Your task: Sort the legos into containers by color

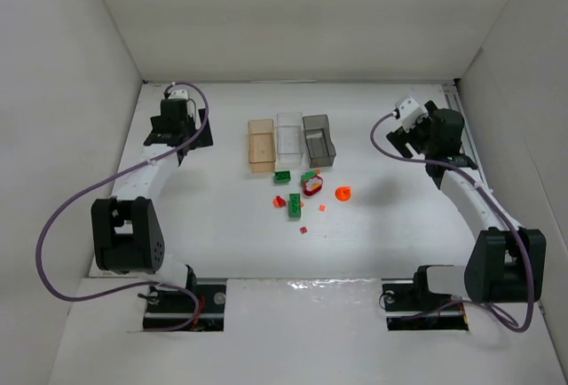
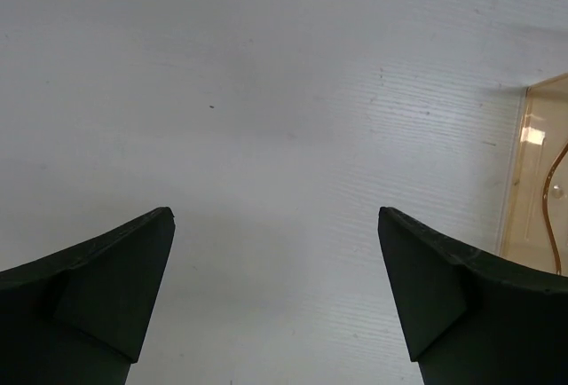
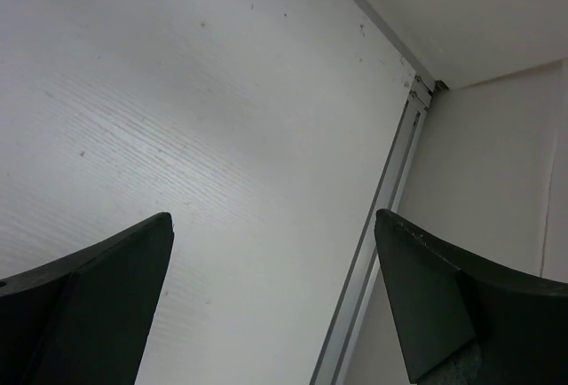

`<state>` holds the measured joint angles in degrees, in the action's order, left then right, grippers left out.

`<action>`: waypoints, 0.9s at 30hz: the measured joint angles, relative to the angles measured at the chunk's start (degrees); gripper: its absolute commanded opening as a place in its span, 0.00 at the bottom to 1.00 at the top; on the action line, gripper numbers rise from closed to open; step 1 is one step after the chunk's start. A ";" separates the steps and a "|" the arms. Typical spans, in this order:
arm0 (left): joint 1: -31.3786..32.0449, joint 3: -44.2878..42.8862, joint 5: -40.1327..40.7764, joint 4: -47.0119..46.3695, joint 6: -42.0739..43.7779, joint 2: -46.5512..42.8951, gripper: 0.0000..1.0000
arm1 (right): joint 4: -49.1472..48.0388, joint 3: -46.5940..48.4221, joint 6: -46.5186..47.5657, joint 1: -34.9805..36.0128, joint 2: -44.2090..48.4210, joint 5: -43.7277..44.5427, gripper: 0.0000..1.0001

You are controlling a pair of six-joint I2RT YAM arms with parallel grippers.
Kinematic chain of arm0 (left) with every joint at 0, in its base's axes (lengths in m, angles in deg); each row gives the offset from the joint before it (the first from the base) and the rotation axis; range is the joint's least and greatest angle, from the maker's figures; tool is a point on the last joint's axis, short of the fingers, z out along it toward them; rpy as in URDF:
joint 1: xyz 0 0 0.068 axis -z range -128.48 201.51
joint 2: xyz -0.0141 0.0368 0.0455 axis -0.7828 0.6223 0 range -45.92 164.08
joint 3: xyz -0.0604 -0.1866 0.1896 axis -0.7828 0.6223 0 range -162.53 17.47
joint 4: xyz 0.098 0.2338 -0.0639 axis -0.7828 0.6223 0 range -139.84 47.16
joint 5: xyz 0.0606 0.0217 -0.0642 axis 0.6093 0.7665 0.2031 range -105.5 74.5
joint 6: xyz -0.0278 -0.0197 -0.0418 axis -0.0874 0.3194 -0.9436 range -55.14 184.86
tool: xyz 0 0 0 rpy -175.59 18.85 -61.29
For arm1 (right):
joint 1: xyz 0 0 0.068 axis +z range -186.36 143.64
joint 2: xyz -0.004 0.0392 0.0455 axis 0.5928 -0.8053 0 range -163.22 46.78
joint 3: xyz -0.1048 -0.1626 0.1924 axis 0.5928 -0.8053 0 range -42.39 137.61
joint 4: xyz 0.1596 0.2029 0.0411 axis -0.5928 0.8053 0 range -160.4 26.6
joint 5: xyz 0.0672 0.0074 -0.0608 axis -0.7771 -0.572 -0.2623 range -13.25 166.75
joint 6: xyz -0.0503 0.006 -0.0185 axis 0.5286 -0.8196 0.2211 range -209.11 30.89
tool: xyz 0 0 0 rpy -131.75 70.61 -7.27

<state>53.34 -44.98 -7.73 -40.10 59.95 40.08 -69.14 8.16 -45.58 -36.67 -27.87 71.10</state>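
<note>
Both my end effectors are spread wide and have hold of nothing. My left end effector (image 1: 180,106) hangs over the far left of the counter (image 1: 213,225), and my right end effector (image 1: 414,115) is far right, near the side wall (image 3: 479,181).

The three bins stand in a row at the middle of the far side, side by side. The tan-orange bin (image 1: 261,145) is on the left, the clear bin (image 1: 289,135) is in the middle and the grey bin (image 1: 319,138) is on the right. From above I can spot no brick showing through their walls.

The bricks all lie on the counter just in front of the bins. One green brick (image 1: 281,176) sits by the near ends of the tan-orange and clear bins, and another green brick (image 1: 293,207) is nearer to me. A red piece (image 1: 313,187) lies in front of the grey bin. The round orange piece (image 1: 343,193) lies off to the right. A tiny red bit (image 1: 303,229) is nearest my bases.

My left wrist camera catches a corner of the tan-orange bin at its right edge.
</note>
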 measured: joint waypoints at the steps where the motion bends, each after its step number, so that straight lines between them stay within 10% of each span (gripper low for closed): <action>1: 0.00 0.11 -0.02 0.02 0.26 0.00 1.00 | 0.15 -0.02 -0.02 0.00 0.31 0.00 1.00; 18: 0.00 6.05 -3.06 -3.67 5.31 -7.15 1.00 | 7.30 0.33 5.31 1.03 6.75 -3.32 0.97; 23: 0.00 6.05 -3.48 -3.52 7.15 -7.39 1.00 | 18.27 6.64 14.58 7.78 4.70 -10.84 0.75; 27: 0.00 6.21 -3.80 -2.95 7.87 -8.44 1.00 | 23.43 10.69 20.11 13.38 0.09 -16.90 0.38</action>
<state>53.34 -38.78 -11.53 -43.05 67.82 31.64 -45.71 18.84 -25.47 -23.30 -27.79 54.21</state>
